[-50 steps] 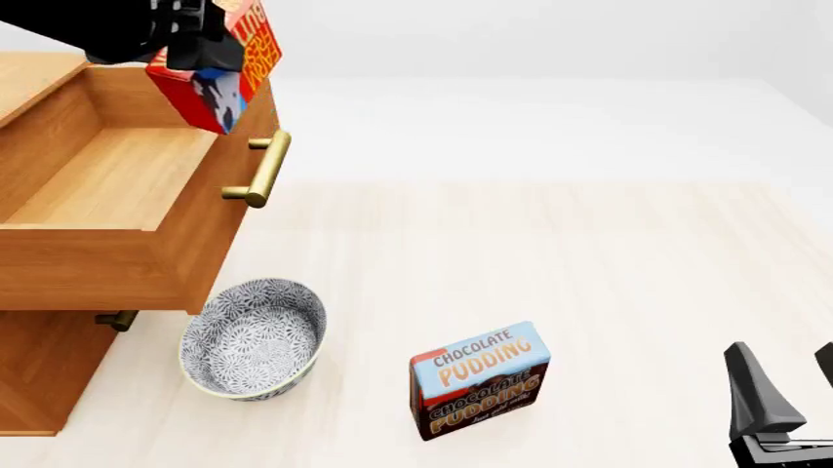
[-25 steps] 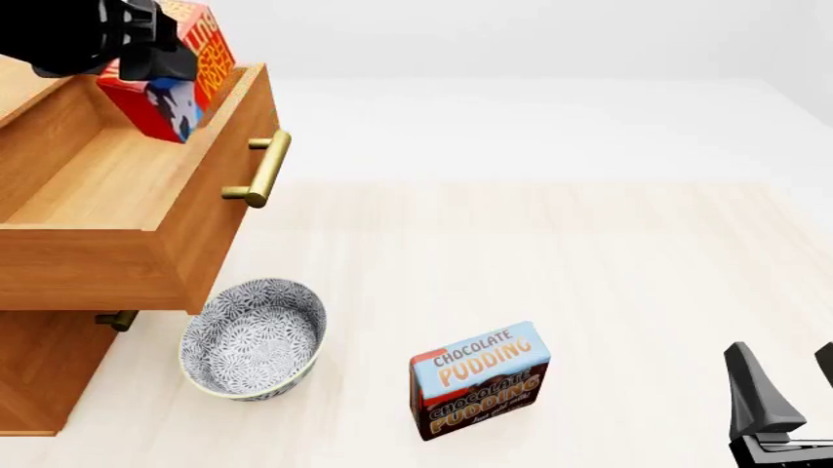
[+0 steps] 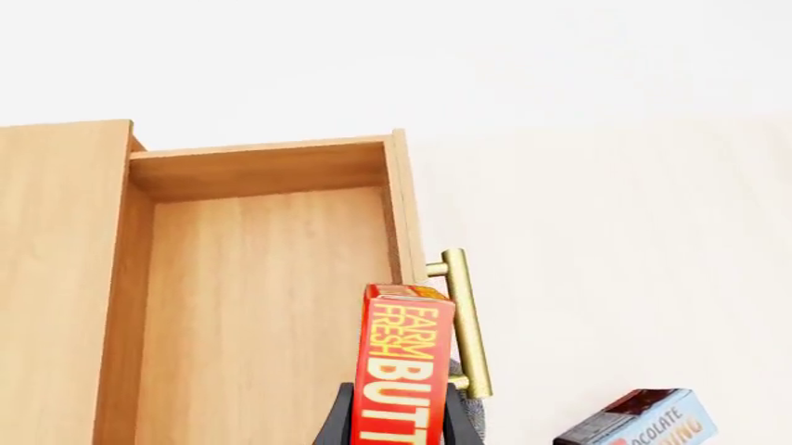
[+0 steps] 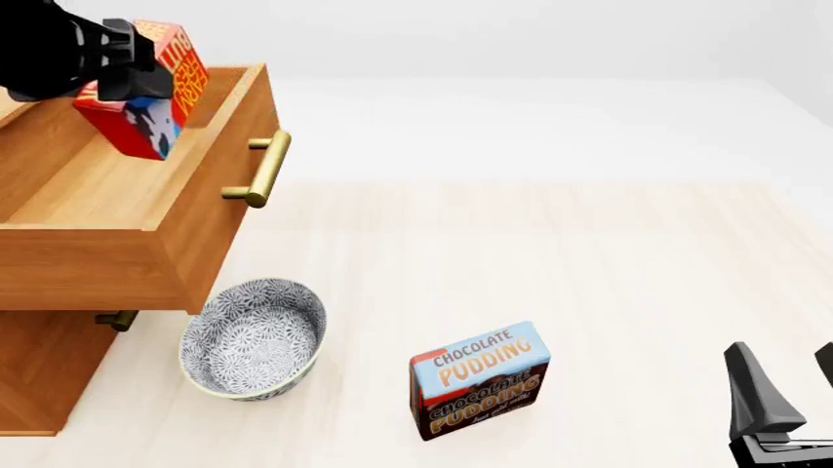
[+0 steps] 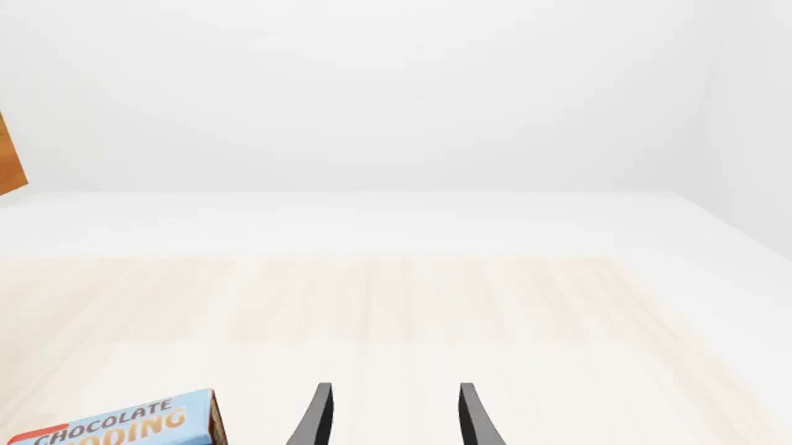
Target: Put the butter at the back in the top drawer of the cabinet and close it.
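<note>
Left gripper [image 4: 124, 60]: black fingers [image 3: 334, 425] clamped on either side of the small red rectangular butter box with yellow-orange lettering [image 4: 137, 97]. Box is held tilted, blue-and-white patch facing the front camera, in the air above the open top drawer of brown wood with a brass bar handle [image 4: 124, 210]. Its lower corner hangs over the drawer's interior, near the front panel; contact with the drawer floor cannot be told. In the left wrist view the box [image 3: 402, 366] shows "FARM FRESH" lettering, with the drawer's bare wooden floor [image 3: 254, 306] beyond it and the brass handle [image 3: 466, 320] just beside it.

Drawer is pulled well out of the brown wooden three-drawer cabinet [image 4: 39, 375]; a lower drawer's brass handle [image 4: 115, 320] shows beneath it.

Right gripper [image 5: 391, 417]: two dark fingers [image 5: 313, 419] apart, nothing between them, low over the pale wood-grain counter [image 4: 586, 283], well apart from the cabinet.

On the counter: grey-patterned ceramic bowl [image 4: 253, 338] just in front of the cabinet; blue-and-brown "Chocolate Pudding" box [image 4: 479, 378] upright, between the bowl and the right gripper.
</note>
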{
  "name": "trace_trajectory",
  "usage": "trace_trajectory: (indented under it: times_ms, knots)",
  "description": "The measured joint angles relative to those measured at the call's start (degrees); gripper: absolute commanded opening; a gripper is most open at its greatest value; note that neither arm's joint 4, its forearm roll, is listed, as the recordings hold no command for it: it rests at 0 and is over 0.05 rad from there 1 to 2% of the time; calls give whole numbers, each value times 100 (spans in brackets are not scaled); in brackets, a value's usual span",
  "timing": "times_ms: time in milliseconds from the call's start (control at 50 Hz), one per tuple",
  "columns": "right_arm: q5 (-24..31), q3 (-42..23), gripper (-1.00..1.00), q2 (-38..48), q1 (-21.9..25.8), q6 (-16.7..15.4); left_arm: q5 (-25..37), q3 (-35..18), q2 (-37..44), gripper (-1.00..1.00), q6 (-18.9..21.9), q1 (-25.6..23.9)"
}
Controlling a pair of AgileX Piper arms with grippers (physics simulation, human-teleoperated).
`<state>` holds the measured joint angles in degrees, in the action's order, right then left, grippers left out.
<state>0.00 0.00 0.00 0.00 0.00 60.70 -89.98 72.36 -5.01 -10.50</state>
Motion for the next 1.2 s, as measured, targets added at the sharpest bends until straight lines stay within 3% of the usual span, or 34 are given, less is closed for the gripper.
trace_trajectory:
  times_ms: [740,1200]
  knots:
    - [0,0,100,0,0,0,-237,523,-295,-100,-158,470]
    - [0,0,100,0,0,0,-376,399,96,-100,97,750]
